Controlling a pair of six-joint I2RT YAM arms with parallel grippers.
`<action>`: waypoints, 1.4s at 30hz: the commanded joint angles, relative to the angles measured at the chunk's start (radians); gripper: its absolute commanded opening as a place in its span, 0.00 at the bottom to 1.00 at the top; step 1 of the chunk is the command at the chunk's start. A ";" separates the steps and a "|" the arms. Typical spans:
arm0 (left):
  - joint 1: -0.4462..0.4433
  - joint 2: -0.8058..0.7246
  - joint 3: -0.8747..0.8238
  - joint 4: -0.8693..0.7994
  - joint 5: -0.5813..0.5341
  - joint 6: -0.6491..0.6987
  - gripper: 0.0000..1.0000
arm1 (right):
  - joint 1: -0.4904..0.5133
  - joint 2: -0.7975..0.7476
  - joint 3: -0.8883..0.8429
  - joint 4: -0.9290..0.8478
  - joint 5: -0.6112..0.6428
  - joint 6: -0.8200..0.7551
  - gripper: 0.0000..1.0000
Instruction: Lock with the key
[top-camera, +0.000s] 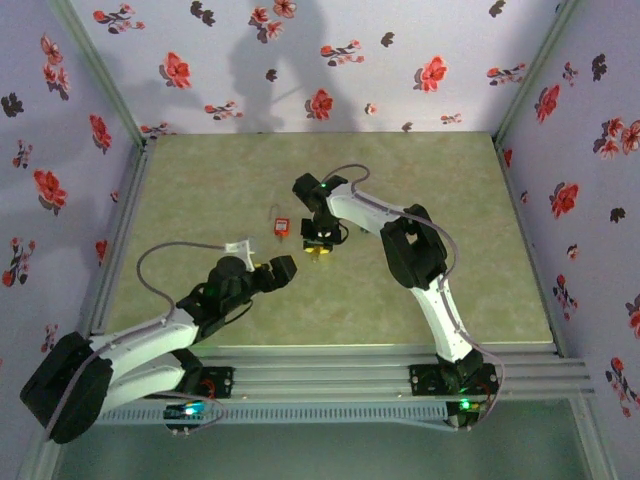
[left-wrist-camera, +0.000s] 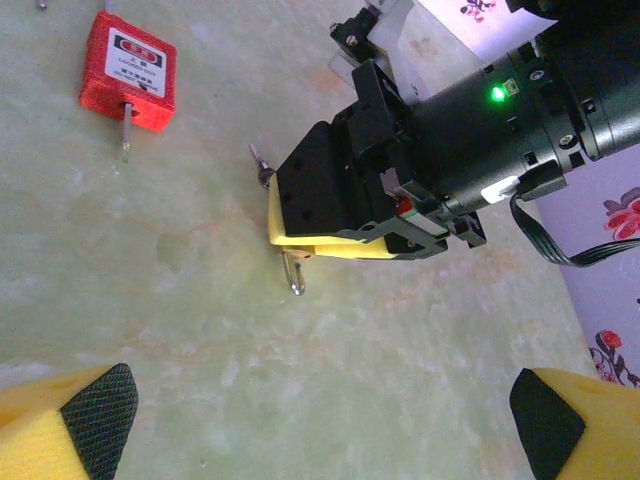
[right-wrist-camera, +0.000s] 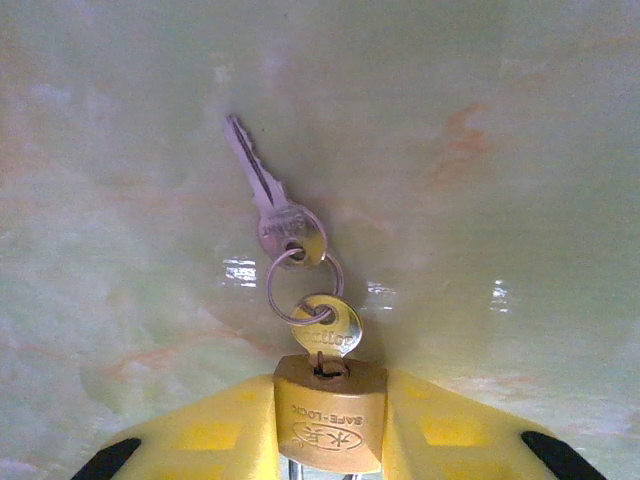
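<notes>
Red padlock (left-wrist-camera: 128, 70) lies flat on the green marbled table (top-camera: 450, 280), label up. A thin metal pin sticks out of one edge, but I cannot tell whether it is a shackle or a key.

Nothing lies between the red padlock and the right gripper (top-camera: 320, 248), which sits just beside it on the right-arm side. Left gripper (left-wrist-camera: 320, 430) hangs nearer the arm bases than the red padlock, jaws spread wide, nothing between the black-tipped yellow fingers (left-wrist-camera: 95, 410). It looks up the table at the red padlock and at the right gripper's black body.

Brass padlock (right-wrist-camera: 330, 415) is on the table, pinched by its two sides between the right gripper's yellow fingers (right-wrist-camera: 210, 435); the jaws stand narrow on its body. Its long axis runs across the fingers. The keyway end sticks out at one side of the fingers, and the shackle sticks out at the other.

Brass key (right-wrist-camera: 328, 325) is seated in the keyway, bow outward. A ring (right-wrist-camera: 300, 288) links it to a spare silver key (right-wrist-camera: 275, 205), which runs on in roughly the same line. The spare's blade tip slants up and left in the right wrist view.
</notes>
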 joint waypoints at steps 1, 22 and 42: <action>-0.015 0.028 -0.007 0.073 0.001 -0.013 0.99 | -0.007 -0.052 -0.008 0.004 -0.023 0.021 0.27; -0.058 0.241 -0.012 0.274 0.011 -0.067 0.90 | -0.011 -0.092 -0.042 0.050 -0.082 0.056 0.27; -0.057 0.483 0.045 0.438 0.023 -0.102 0.69 | -0.011 -0.121 -0.081 0.092 -0.125 0.085 0.27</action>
